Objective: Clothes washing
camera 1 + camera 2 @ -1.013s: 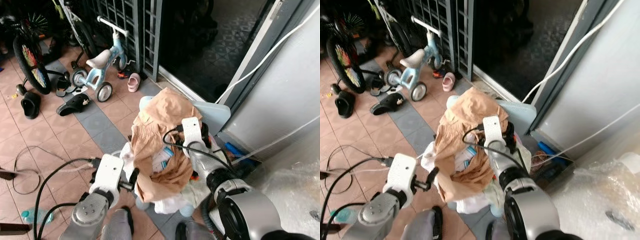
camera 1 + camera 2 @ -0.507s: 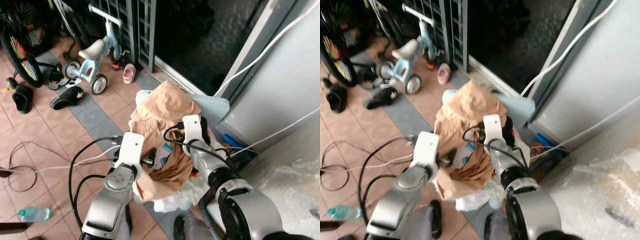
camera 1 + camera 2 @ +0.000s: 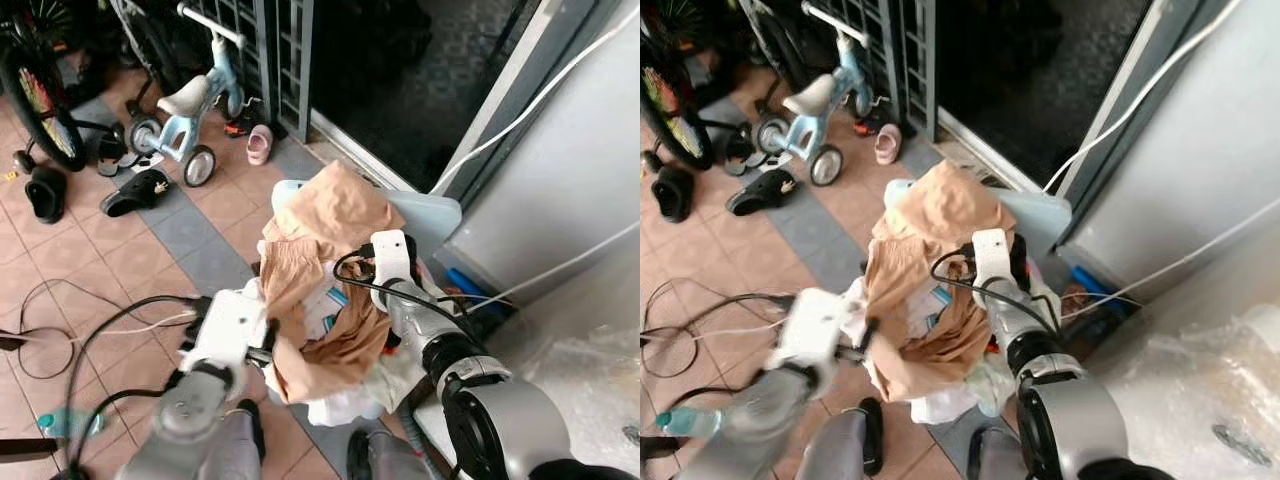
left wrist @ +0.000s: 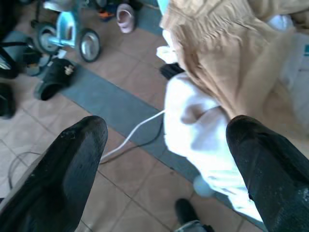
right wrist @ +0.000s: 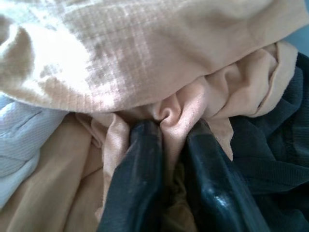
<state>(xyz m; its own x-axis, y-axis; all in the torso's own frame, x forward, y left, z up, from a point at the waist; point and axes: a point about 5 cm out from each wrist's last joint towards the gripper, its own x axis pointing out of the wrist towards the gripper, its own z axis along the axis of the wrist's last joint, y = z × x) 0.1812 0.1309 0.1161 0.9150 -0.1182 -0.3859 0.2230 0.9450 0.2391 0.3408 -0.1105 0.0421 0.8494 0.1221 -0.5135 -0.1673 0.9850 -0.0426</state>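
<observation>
Right gripper (image 5: 166, 159) pinches a fold of tan garment (image 3: 330, 215) atop the laundry basket (image 3: 425, 215); my left gripper (image 4: 164, 159), fingers wide, hovers at the pile's eight o'clock. I'd lift straight, slowly, so the white cloth (image 4: 198, 128) beneath doesn't spill.

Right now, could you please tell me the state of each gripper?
Left gripper: open, holding nothing, beside the white cloth.
Right gripper: closed on a fold of the tan garment.
</observation>
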